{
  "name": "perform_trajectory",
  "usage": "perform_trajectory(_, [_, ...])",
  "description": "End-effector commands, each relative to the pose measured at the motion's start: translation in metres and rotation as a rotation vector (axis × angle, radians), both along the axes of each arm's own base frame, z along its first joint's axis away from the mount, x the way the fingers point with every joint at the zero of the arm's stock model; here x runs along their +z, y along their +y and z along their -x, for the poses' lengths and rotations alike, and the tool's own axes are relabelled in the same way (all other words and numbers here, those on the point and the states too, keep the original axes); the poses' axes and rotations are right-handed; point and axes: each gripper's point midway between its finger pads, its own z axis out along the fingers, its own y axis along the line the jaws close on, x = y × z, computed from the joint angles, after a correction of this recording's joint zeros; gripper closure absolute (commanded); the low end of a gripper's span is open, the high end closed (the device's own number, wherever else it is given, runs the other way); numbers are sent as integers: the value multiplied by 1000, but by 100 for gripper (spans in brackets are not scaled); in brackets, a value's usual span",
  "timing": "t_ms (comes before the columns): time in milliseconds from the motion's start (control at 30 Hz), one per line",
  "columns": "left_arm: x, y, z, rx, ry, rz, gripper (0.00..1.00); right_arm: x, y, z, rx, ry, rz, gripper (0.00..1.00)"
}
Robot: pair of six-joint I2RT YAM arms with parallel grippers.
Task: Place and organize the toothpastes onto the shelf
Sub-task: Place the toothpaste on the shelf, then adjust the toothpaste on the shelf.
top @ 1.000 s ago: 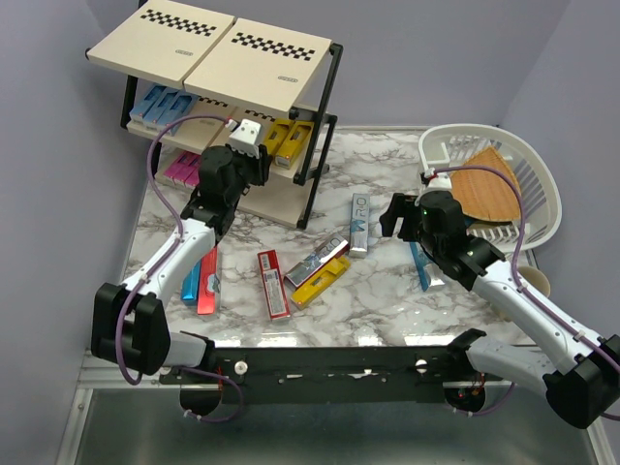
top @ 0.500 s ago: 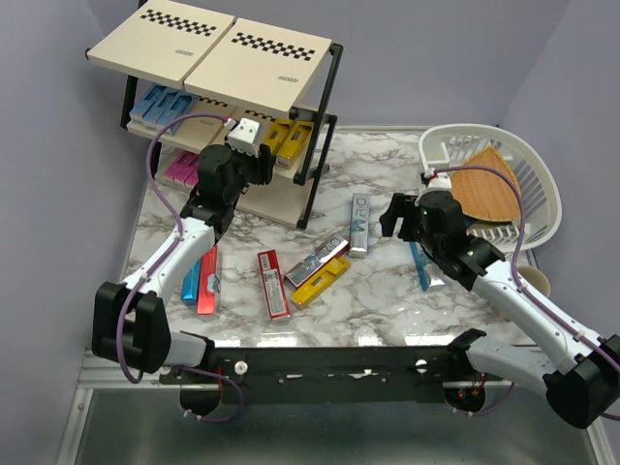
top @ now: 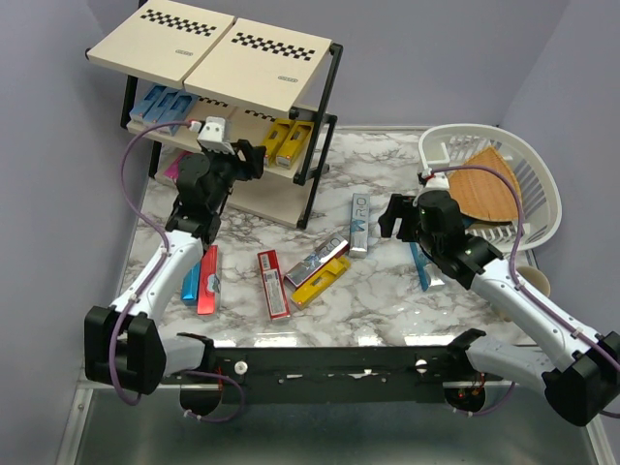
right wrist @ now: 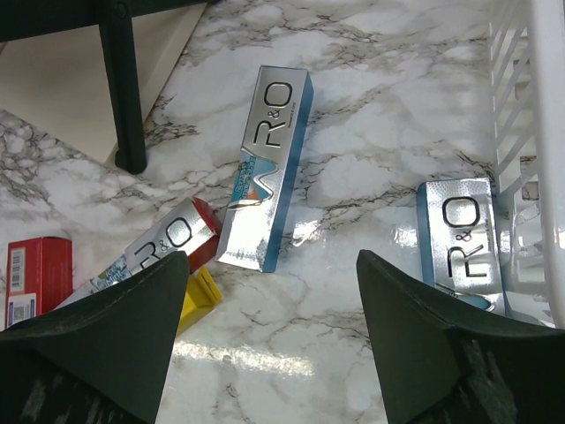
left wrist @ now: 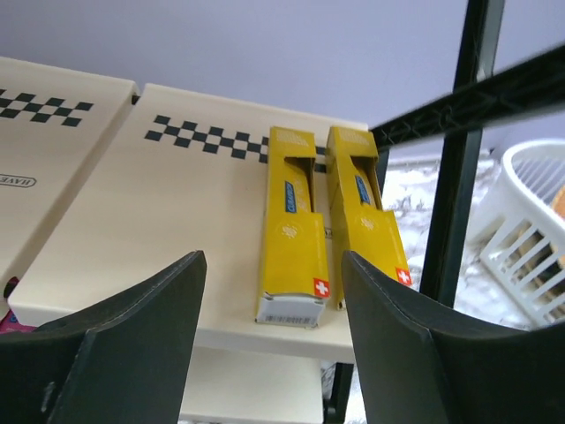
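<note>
Shelf (top: 271,73) holds two yellow toothpastes (left wrist: 291,238) side by side on its middle tier, blue toothpastes (top: 160,102) further left; white basket (top: 542,174) holds a wooden board (top: 484,189). Left hand (left wrist: 271,265) and right hand (right wrist: 272,261) gape, empty.

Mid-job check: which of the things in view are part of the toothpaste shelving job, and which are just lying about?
Part of the job: shelf; yellow boxes already on it; on the table, silver box, red box, loose yellow box.
Lying about: white basket; wooden board inside it.
</note>
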Motion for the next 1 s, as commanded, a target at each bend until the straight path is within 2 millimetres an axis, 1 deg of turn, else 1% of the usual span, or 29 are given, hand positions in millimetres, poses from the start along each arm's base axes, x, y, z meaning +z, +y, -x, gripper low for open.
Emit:
perform_trajectory(0, [18, 11, -10, 28, -14, 176, 28, 1, 2, -2, 11, -7, 1, 15])
perform_trajectory(67, [23, 15, -17, 34, -4, 261, 32, 2, 2, -3, 11, -9, -1, 15])
perform_trajectory(100, [20, 15, -21, 33, 12, 294, 34, 2, 2, -3, 11, -9, -1, 15])
perform_trajectory(133, [26, 19, -24, 30, 6, 354, 35, 2, 1, -2, 11, -9, -1, 15])
perform_trajectory(167, [27, 18, -26, 24, 13, 386, 36, 1, 1, -2, 9, -8, 3, 15])
perform_trajectory(200, [23, 18, -30, 21, 27, 407, 37, 1, 1, -2, 9, -8, 3, 15])
perform_trajectory(267, [25, 18, -35, 18, 47, 476, 39, 1, 0, -2, 6, -7, 4, 15])
perform_trajectory(300, [19, 18, -39, 22, 66, 494, 39, 0, -1, -2, 4, -6, 7, 15])
perform_trajectory(400, [14, 15, -44, 12, 98, 587, 41, 2, -2, -2, 1, -11, 10, 15])
perform_trajectory(467, [19, 13, -46, -5, 91, 615, 42, 0, -2, -2, -2, -9, 12, 15])
perform_trajectory(500, [14, 11, -49, -9, 112, 639, 42, 0, -2, -2, -1, -7, 12, 15])
perform_trajectory(567, [16, 7, -52, -34, 118, 655, 42, 0, -2, -2, -2, -7, 12, 15])
perform_trajectory(600, [14, 5, -54, -41, 125, 661, 43, 0, -2, -3, -2, -6, 14, 15])
perform_trajectory(667, [17, 2, -56, -59, 125, 676, 43, 1, -2, -3, 0, -8, 16, 15])
perform_trajectory(733, [13, 0, -61, -64, 141, 688, 43, 1, -3, -3, -2, -11, 18, 15])
perform_trajectory(767, [14, -1, -62, -70, 142, 693, 44, 0, -3, -2, -2, -8, 20, 15])
perform_trajectory(800, [8, -2, -65, -68, 159, 700, 44, 1, -3, -3, -3, -10, 20, 15])
perform_trajectory(967, [0, -4, -71, -68, 199, 738, 48, 1, -4, -2, -5, -11, 23, 15])
